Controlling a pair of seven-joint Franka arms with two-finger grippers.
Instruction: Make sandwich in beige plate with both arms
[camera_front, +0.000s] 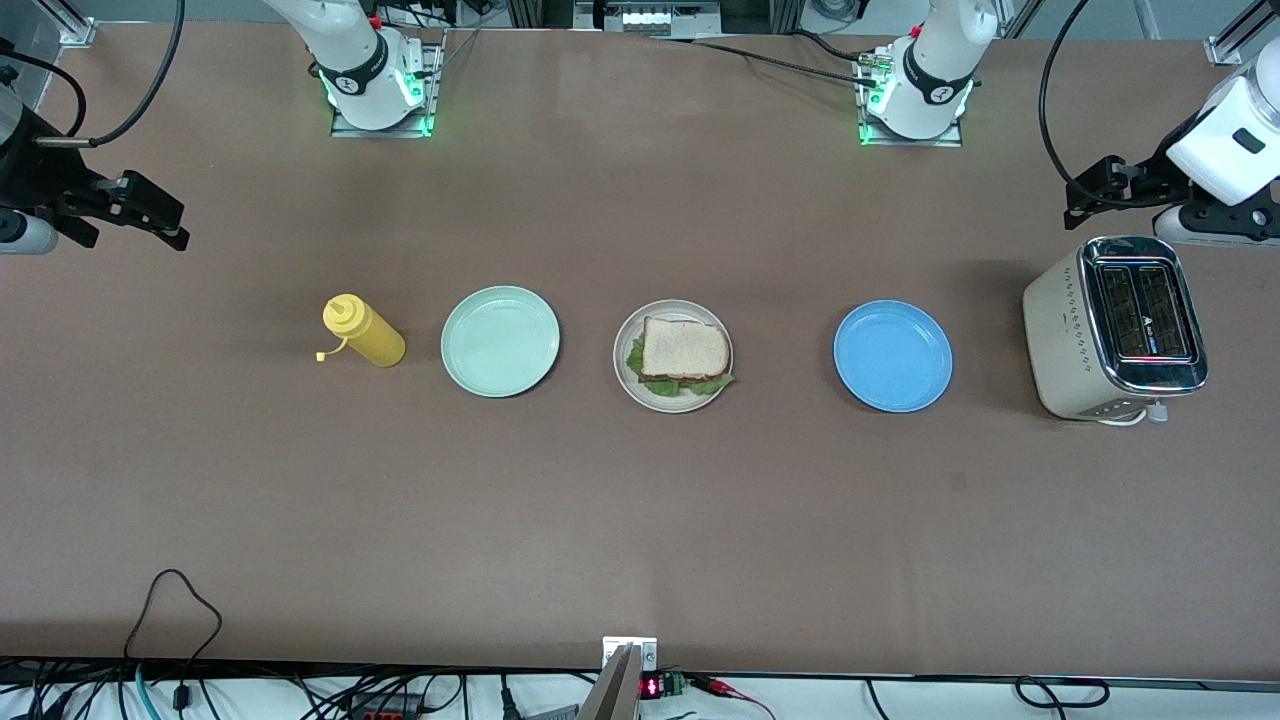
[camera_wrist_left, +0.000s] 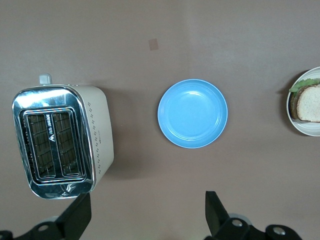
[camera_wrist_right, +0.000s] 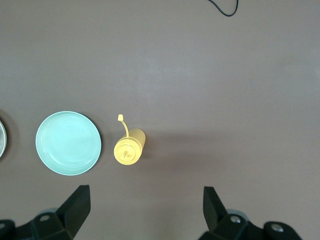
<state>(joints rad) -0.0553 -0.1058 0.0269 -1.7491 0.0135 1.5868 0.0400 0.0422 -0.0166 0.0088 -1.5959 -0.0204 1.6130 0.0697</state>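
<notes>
While both arms wait raised at the tabletop's two ends, sandwich (camera_front: 683, 352) found assembled on beige plate (camera_front: 640, 385) at table centre: bread on top, lettuce showing at the plate's 6 and 9 o'clock edges. Left pincer (camera_wrist_left: 145, 215) released, empty, over tabletop between toaster (camera_front: 1115, 328) and blue plate (camera_front: 893, 356). Right pincer (camera_wrist_right: 145, 212) released, empty, over tabletop near yellow bottle (camera_front: 364, 332) and mint-green plate (camera_front: 500, 341). Step judged: task at completion. Next move likely calls for nothing beyond holding clear. Toaster top bears a small logo; wording unreadable.
</notes>
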